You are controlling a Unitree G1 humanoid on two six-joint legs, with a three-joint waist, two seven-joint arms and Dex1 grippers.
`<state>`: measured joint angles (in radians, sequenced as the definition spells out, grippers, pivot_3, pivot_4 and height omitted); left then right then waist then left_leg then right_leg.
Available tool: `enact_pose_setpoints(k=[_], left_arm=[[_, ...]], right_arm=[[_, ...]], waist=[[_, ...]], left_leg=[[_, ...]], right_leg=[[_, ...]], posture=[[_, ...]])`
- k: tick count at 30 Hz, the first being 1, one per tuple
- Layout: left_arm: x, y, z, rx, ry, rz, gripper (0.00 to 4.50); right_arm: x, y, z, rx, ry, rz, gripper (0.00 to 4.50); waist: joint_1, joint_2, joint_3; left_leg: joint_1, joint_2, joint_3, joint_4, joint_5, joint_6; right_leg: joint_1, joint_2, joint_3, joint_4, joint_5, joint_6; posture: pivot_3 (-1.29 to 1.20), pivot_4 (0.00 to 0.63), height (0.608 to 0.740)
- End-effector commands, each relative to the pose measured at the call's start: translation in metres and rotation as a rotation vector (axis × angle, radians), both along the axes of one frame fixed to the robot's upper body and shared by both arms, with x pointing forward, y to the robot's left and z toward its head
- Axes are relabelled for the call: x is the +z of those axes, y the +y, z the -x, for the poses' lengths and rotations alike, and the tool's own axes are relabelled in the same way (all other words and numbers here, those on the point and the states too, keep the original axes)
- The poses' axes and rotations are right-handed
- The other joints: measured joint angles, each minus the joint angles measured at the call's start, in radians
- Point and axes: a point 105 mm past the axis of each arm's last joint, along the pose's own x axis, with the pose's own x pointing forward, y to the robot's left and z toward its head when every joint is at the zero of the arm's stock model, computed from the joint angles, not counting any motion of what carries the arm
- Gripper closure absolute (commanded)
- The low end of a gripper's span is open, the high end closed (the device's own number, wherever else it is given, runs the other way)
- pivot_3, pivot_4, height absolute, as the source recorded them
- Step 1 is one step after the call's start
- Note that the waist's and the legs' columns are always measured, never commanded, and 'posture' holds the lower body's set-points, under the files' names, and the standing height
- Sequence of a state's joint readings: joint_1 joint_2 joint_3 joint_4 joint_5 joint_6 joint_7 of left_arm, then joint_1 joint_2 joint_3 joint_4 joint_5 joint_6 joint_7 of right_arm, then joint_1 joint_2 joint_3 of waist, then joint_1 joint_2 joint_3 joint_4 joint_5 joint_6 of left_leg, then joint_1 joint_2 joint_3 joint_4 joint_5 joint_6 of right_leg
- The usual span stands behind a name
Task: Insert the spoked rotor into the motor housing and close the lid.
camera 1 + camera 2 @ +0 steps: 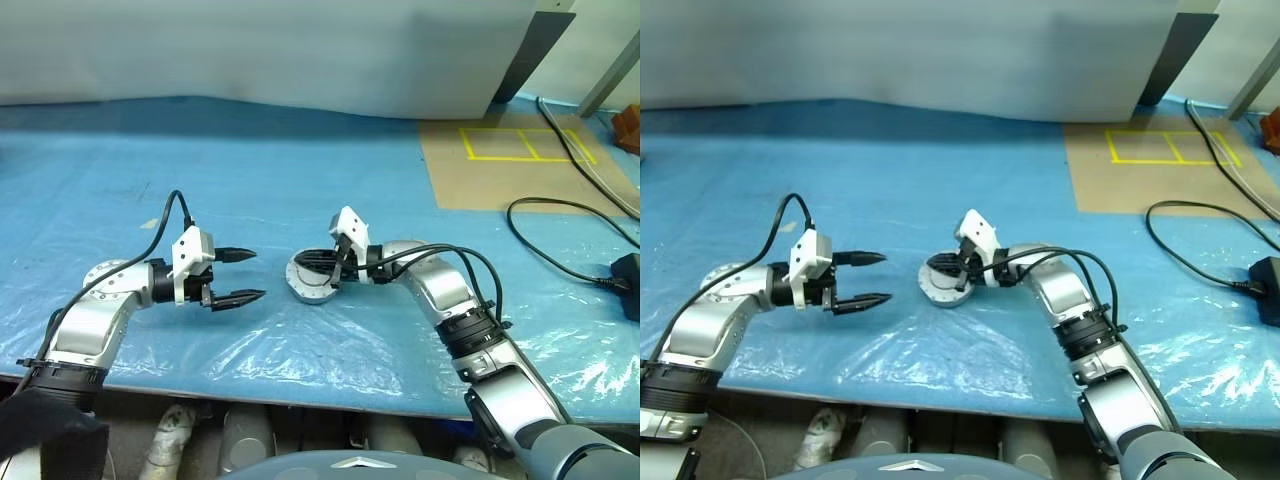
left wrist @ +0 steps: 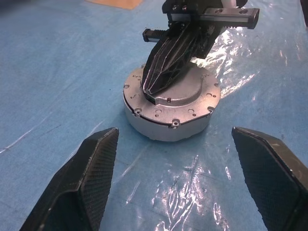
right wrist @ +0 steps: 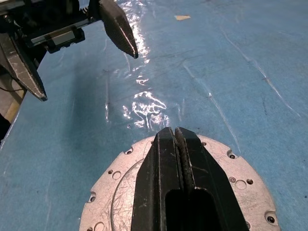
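The motor housing is a round silver-grey puck on the blue sheet at mid-table. The lid lies flat on top of it, its plain grey side with small screw holes facing up. My right gripper is shut, and its joined fingertips rest on the lid's top. My left gripper hovers open just left of the housing, pointing at it with nothing between its fingers. The right wrist view shows the left gripper beyond the lid. The spoked rotor is out of view.
Wrinkled clear plastic covers the blue table in front of the housing. A brown board with yellow tape lies at the back right. Black cables and a black plug block sit at the right. The table's front edge is close below the arms.
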<state>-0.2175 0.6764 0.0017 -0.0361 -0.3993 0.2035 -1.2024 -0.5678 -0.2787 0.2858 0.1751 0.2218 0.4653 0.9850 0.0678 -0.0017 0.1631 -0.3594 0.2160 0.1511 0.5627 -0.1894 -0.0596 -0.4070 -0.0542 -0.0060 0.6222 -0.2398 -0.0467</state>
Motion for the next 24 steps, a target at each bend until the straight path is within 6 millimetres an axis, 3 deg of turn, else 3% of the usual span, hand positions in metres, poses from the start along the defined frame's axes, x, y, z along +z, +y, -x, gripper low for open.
enact_pose_setpoints(k=[1, 4, 8, 14, 24], left_arm=[[0.012, -0.002, 0.0, -0.001, -0.045, 0.025, 0.51], [0.012, -0.003, 0.0, -0.001, -0.043, 0.028, 0.5], [0.01, -0.003, 0.0, -0.004, -0.037, 0.025, 0.5], [0.01, -0.003, 0.001, -0.009, -0.033, 0.025, 0.5], [0.005, -0.002, 0.002, -0.006, -0.028, 0.019, 0.5]], right_arm=[[0.04, 0.0, -0.002, -0.01, -0.107, -0.075, 4.31], [0.046, -0.005, 0.006, 0.02, -0.128, -0.061, 3.57], [0.045, -0.01, 0.011, 0.038, -0.137, -0.041, 2.17], [0.02, -0.016, 0.014, 0.033, -0.148, 0.083, 0.17], [-0.008, -0.019, 0.012, 0.041, -0.157, 0.174, 0.07]], waist=[[0.0, 0.0, 0.0], [0.0, 0.0, 0.0], [0.0, 0.0, 0.0], [0.0, 0.0, 0.0], [-0.001, 0.0, 0.0]], left_leg=[[-0.001, 0.0, 0.0, 0.0, 0.0, 0.0], [-0.003, 0.0, 0.0, 0.0, 0.0, 0.0], [-0.004, 0.0, 0.0, -0.002, 0.0, 0.0], [-0.004, 0.0, 0.0, -0.002, 0.0, 0.0], [-0.004, 0.0, 0.0, -0.001, 0.0, 0.0]], right_leg=[[-0.001, 0.0, 0.0, 0.0, 0.0, 0.0], [-0.003, 0.0, 0.0, -0.001, 0.0, 0.0], [-0.003, 0.0, -0.001, -0.001, 0.0, 0.0], [-0.003, 0.0, -0.001, -0.002, 0.0, 0.0], [-0.003, 0.0, -0.001, -0.002, 0.0, 0.0]], posture=[[0.0, 0.15, 0.74], [0.0, 0.15, 0.74], [0.0, 0.15, 0.74], [0.0, 0.15, 0.74], [0.0, 0.15, 0.74]])
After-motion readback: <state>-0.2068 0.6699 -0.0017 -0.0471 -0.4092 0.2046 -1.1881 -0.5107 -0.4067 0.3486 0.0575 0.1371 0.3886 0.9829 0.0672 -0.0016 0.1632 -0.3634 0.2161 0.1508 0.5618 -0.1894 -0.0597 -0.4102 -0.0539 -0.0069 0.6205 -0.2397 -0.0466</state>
